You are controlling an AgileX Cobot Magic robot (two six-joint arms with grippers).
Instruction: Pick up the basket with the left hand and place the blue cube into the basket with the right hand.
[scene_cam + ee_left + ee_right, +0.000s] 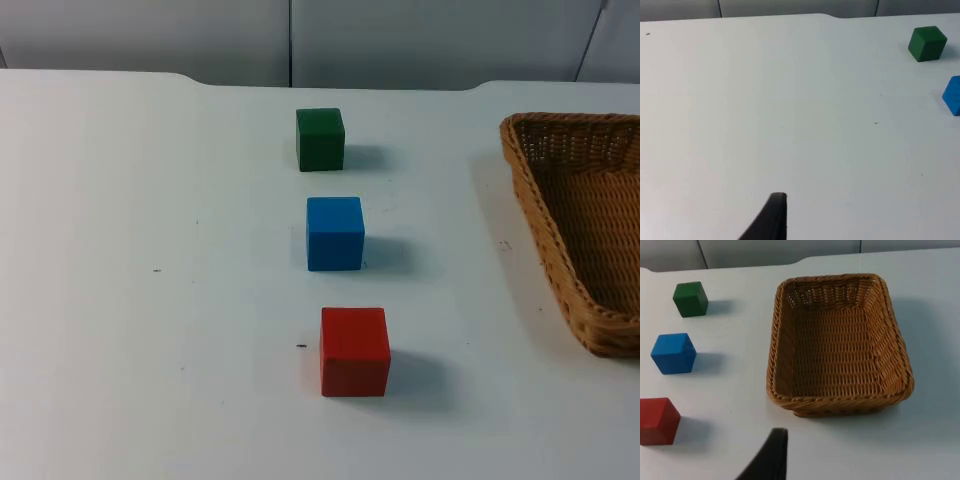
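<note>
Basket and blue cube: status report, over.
Basket on the table, empty, not yet picked up. Blue cube untouched in the row between green cube and red cube. Nothing blocking either.

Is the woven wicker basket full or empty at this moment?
Empty. The brown woven wicker basket shows only bare weave inside, and the blue cube sits outside it on the white table.

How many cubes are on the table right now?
3, in a row left of the basket: green cube nearest the wall, blue cube in the middle, red cube nearest the camera. The basket holds none.
</note>
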